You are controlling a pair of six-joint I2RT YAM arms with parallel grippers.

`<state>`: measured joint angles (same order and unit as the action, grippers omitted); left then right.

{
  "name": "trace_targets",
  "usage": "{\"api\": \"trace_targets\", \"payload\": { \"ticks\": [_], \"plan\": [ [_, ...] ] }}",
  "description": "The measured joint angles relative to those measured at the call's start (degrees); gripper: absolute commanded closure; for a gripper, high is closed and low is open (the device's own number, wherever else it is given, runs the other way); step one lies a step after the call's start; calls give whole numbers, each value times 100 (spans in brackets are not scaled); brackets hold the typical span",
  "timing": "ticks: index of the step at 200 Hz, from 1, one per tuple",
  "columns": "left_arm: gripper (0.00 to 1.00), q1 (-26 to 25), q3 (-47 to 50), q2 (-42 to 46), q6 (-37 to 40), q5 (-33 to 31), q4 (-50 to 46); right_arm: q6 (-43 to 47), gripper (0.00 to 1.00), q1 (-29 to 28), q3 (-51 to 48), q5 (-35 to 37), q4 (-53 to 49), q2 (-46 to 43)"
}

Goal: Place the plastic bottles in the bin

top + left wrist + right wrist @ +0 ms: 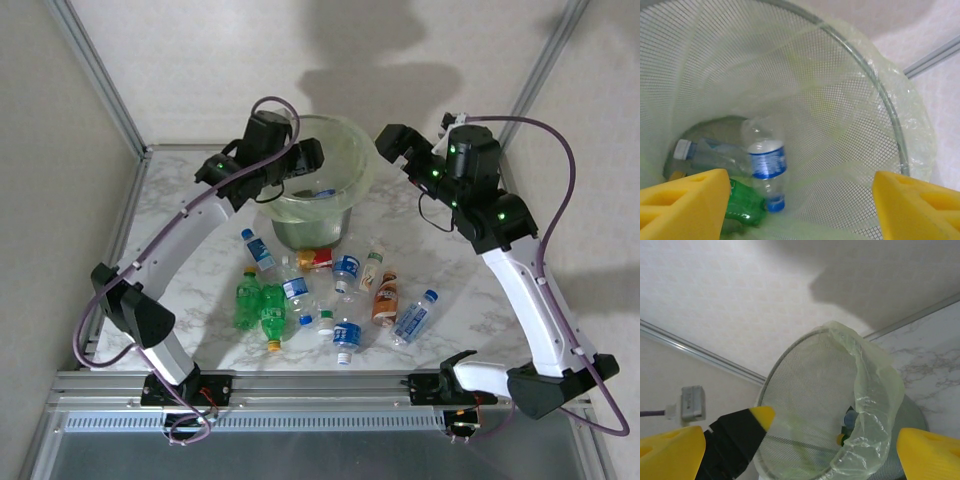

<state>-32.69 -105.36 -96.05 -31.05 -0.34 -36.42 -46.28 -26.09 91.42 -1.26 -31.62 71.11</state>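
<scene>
My left gripper (801,202) hangs over the mouth of the bin (362,170), coming in from about 10 o'clock on its rim. Its fingers are spread wide with nothing between them. Below them a clear blue-labelled bottle (767,165) is still dropping into the bin, toward a second clear bottle (705,152) and a green bottle (742,205). My right gripper (398,148) is also wide and empty, just off the rim at about 2 o'clock. That closeness is my first worry: both wrists crowd the same opening, so a careless swing across the bin could knock one into the other. The second is the liner (875,390), which drapes loose and baggy over the rim. A finger leaving low could hook it, pull it out or rock the bin. The rest of the plastic bottles (320,290) lie packed on the table at 6 o'clock from the bin, many of them touching. I judge that closing on one there may nudge its neighbours, and round bottles lying on their sides roll easily, perhaps toward the near edge. The brown-orange bottle (385,297) and those around it look tightest.
</scene>
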Motion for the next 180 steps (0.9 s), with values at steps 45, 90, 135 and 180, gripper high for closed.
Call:
{"api": "trace_targets", "payload": {
  "ticks": [45,90,135,180],
  "plan": [
    [18,17,-72,715,-50,-382,-175,297,2,0,614,345,-535,374],
    [15,17,94,1596,-175,-315,374,476,3,0,789,1231,-1694,514],
    [15,17,531,1840,-330,-90,970,162,3,0,-649,1720,-2664,210],
    [16,17,638,1582,-385,114,1172,-413,4,-4,-2479,1611,-3077,-514]
  ]
}}
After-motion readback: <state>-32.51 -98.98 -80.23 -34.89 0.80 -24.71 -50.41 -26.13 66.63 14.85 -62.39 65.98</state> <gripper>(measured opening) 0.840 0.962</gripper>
